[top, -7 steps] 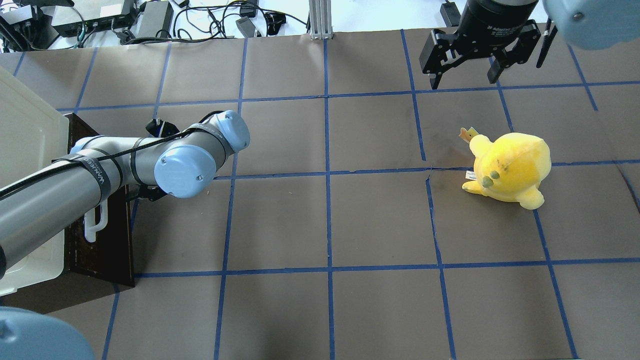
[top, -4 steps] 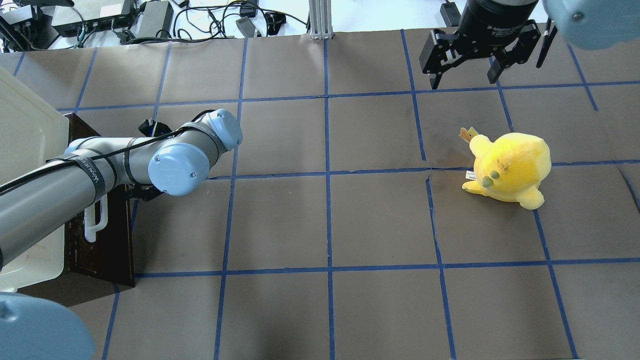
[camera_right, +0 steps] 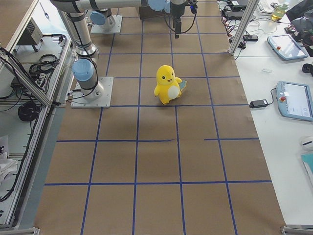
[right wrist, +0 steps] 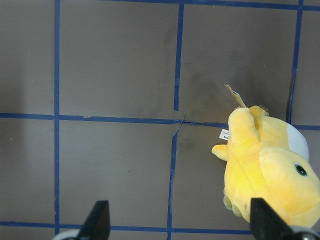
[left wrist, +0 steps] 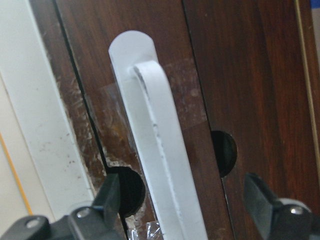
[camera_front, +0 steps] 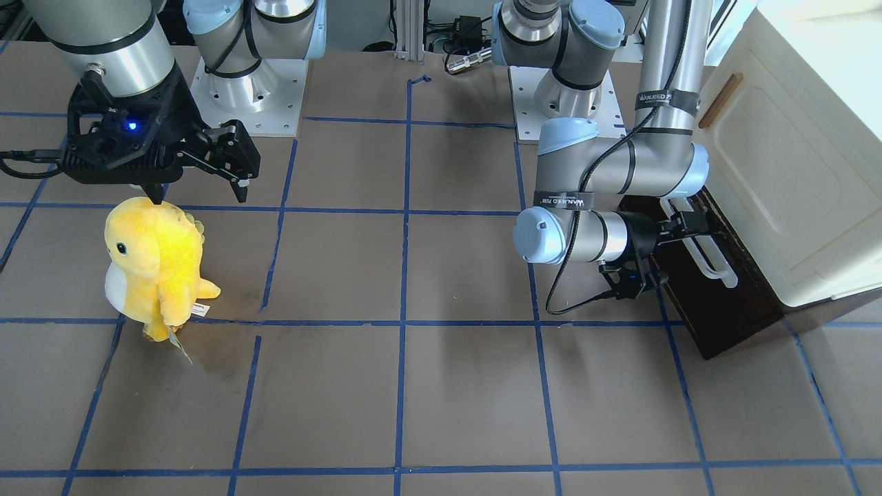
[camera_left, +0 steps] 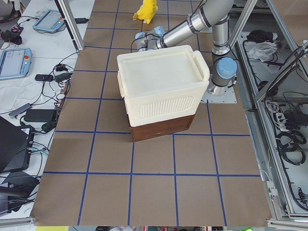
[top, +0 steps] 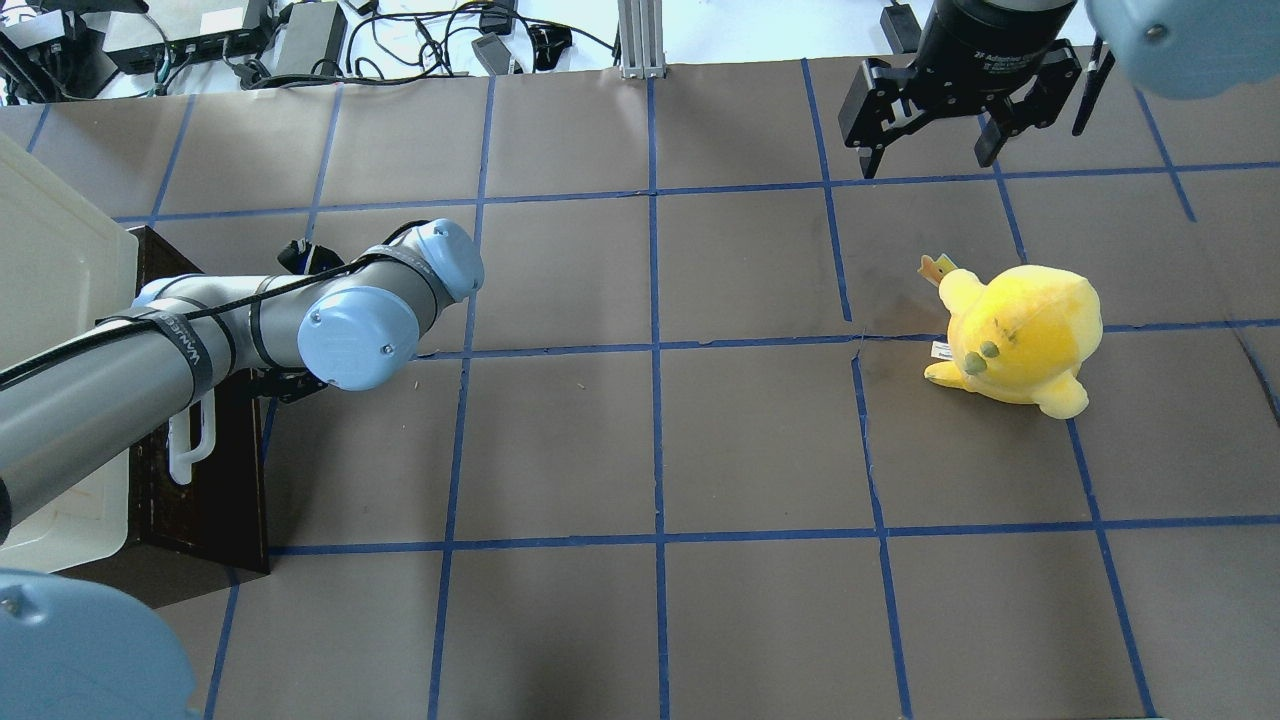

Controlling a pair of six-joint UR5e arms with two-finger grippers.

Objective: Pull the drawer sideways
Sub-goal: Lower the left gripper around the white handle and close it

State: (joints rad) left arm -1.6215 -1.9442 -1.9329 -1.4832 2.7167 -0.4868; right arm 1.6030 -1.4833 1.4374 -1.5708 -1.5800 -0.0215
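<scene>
Drawer point(camera_front: 727, 306) front faces table centre, handle point(left wrist: 160, 165) lengthwise; left fingers point(left wrist: 107, 200) spread astride handle.

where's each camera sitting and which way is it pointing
Front-facing: across the table, facing the robot's bases; shows left arm at the drawer, right hand, plush.
Overhead: behind the robot, looking forward and down; both arms.
Exterior left: table's left end, over the cabinet; left arm beyond.
Exterior right: opposite end; right arm near, plush mid-table.
Left wrist: close on the handle, left hand open around it.
Right wrist: down at the plush; its fingertips show.
Shared: overhead and front-facing both show drawer, plush.
</scene>
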